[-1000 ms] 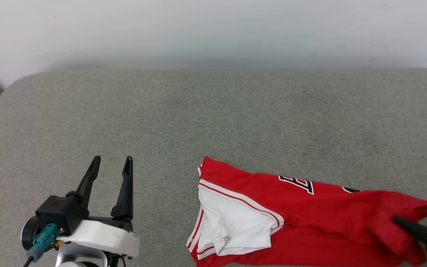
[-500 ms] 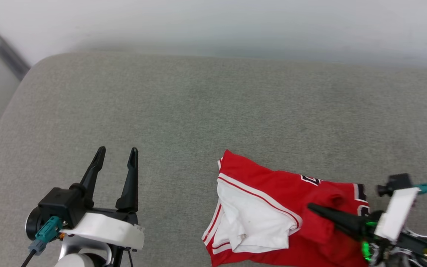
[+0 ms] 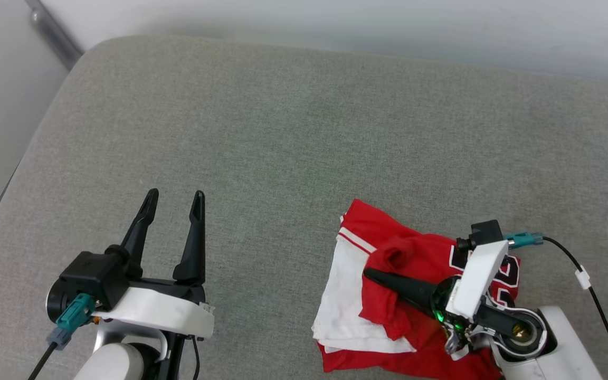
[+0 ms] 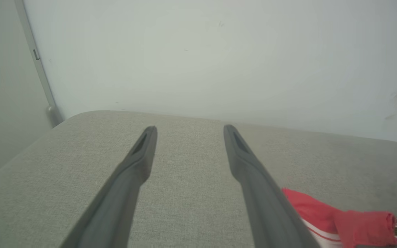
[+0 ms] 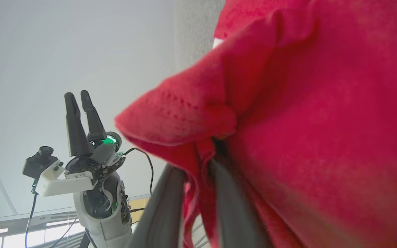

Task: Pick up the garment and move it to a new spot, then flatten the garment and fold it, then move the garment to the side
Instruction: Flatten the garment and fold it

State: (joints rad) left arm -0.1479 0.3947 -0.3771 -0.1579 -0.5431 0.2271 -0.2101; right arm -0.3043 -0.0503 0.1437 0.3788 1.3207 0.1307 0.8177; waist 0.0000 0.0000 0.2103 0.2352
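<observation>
The grey cushion [image 3: 283, 132] carried the red shirt [image 3: 415, 253] bunched at its near right, one side doubled over the white sleeve, apparently mid-fold. The right tool [image 3: 375, 275] pinched that red fold between narrow fingers, while the left tool [image 3: 174, 198] hovered wide and empty, well apart.

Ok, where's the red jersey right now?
In the head view the red jersey lies bunched on the grey cushion at lower right, a fold pinched in the right hand, well clear of the left hand.
</observation>
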